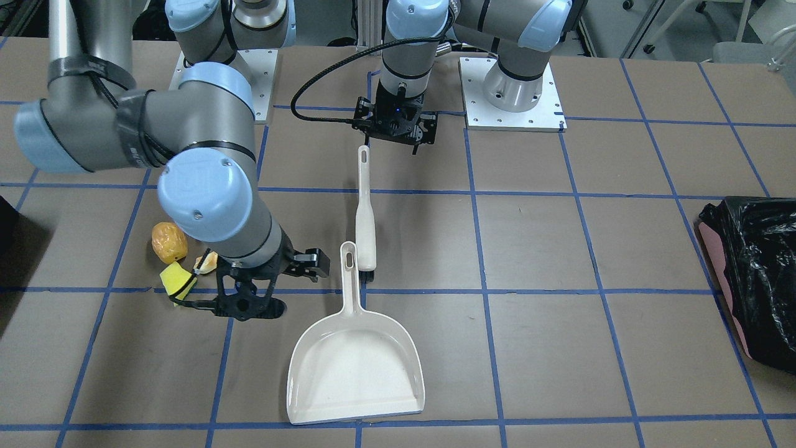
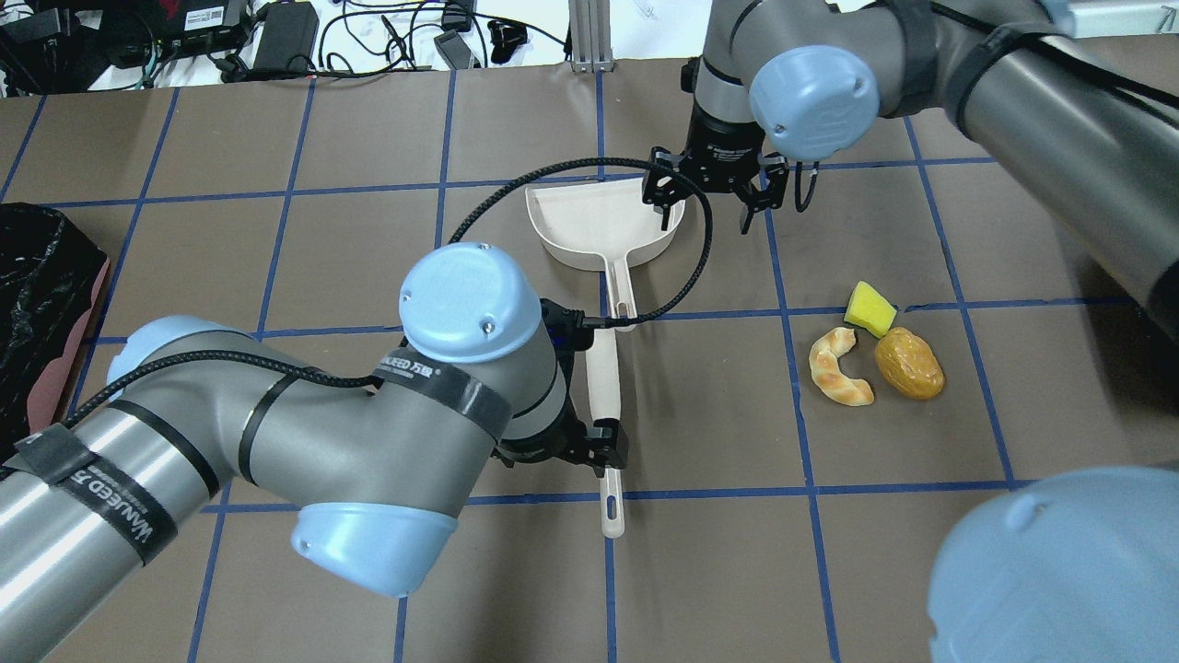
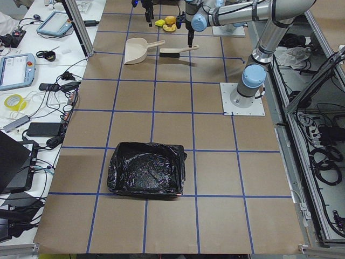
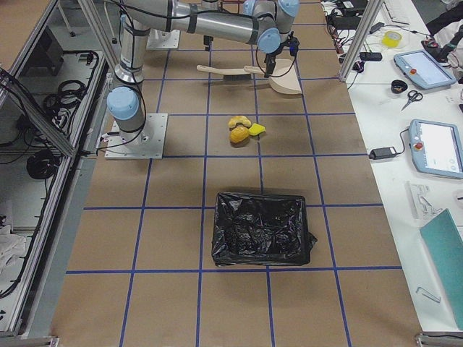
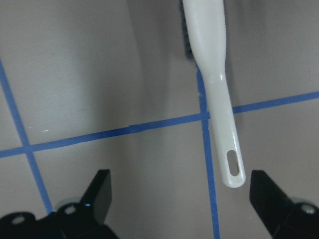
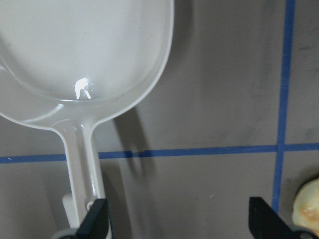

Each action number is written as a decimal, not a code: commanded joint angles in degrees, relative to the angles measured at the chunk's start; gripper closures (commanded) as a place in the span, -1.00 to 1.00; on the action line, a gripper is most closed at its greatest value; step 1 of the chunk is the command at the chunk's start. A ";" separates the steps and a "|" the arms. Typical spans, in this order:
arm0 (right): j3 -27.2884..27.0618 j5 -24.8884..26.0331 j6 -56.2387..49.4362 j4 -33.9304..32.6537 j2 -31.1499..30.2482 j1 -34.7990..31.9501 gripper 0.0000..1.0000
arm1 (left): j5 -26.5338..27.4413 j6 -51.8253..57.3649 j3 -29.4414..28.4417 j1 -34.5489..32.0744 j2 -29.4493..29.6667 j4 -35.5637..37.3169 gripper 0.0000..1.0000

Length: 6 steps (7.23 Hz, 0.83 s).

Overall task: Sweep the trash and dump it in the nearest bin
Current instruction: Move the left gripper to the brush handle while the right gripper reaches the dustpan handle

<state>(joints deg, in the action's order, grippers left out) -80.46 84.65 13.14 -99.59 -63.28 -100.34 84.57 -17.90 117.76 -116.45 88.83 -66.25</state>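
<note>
Front view: right gripper [image 1: 252, 287], fingers apart, sits between the trash [image 1: 177, 261] and the dustpan [image 1: 354, 367] handle. Left gripper [image 1: 396, 129] is over the brush [image 1: 365, 230] handle tip.
Left wrist view: fingers [image 5: 99, 191] apart, gripping nothing.
Right wrist view: fingers [image 6: 97, 216] apart, dustpan handle beside one.
Right side view: trash lies between dustpan and bin [image 4: 253, 254], apart from both.

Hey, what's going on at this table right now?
The robot is setting up to sweep. The left end effector hovers open over the brush handle's end, and the right end effector hangs open by the dustpan. Neither tool is gripped yet. The three toy food pieces lie together on the table, unswept.
</note>
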 commanded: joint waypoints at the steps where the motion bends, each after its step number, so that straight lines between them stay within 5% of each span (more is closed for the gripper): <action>1: 2.67 -0.19 1.19 0.01 4.91 -4.07 -0.93 | -0.02 -4.85 0.63 -3.24 2.65 3.99 -1.00; 6: -1.10 -2.56 0.40 0.28 5.80 -6.97 -0.78 | 0.16 -8.56 0.98 -6.50 8.63 9.55 -1.00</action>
<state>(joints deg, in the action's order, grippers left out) -80.65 82.41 13.75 -99.26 -57.53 -106.84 84.65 -25.92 118.65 -122.26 96.26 -57.92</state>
